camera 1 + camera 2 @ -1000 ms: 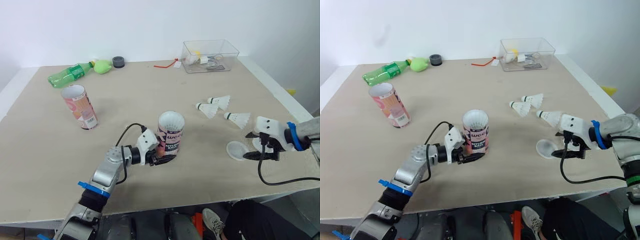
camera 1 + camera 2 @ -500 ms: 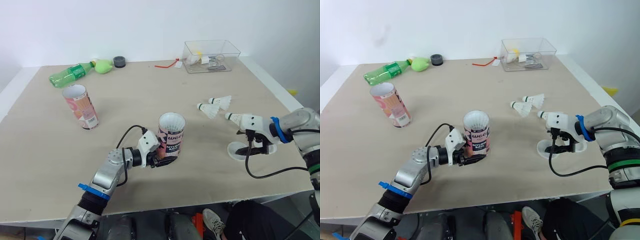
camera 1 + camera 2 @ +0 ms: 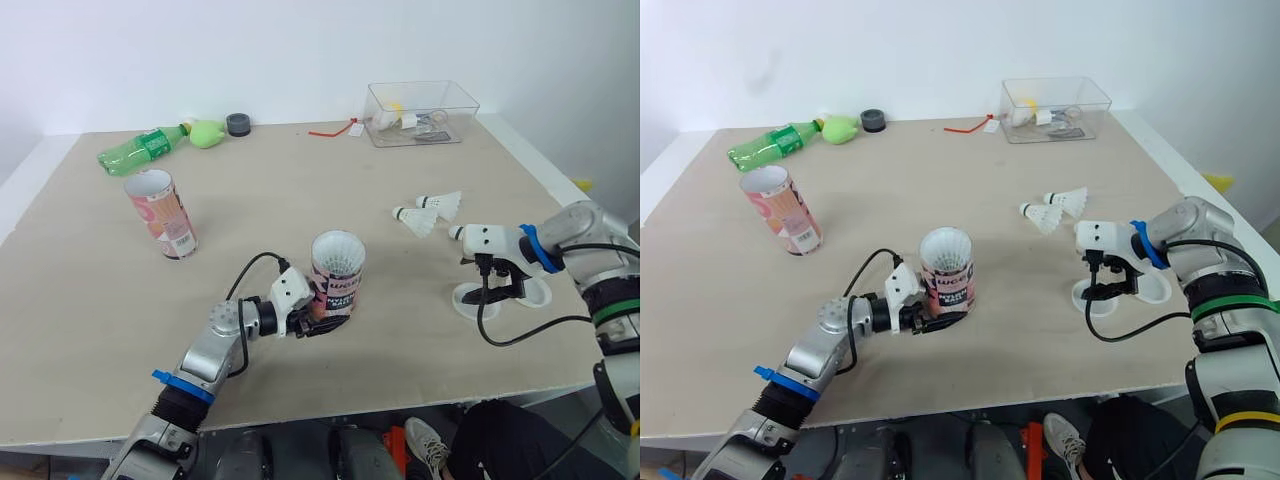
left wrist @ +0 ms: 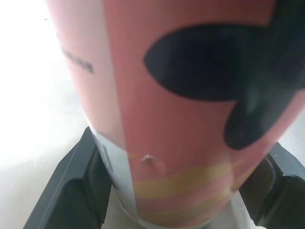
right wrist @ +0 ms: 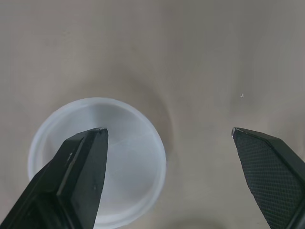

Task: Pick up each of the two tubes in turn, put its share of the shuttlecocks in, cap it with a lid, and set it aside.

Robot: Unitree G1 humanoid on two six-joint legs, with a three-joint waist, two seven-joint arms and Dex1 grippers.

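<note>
Spare tube [image 3: 160,213] standing at far left of surface [image 3: 300,180]. Left end effector [image 3: 318,320] clamped on lower wall of filled tube [image 3: 336,275], mid-surface. Right end effector [image 5: 167,131] spread wide, empty, down at lid [image 5: 124,157]. Step: fetching lid. Next: straddle rim, pinch, carry to tube mouth.

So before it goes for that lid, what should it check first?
1. Grip of the left hand on the filled tube: ok, fingers on both sides of its base.
2. That tube roughly upright: ok.
3. The right hand open: ok.
4. The lid centred between its fingers: not ok, it lies off to one side, under one finger.
5. Height above the lid: ok, fingers already down at its level.
</note>
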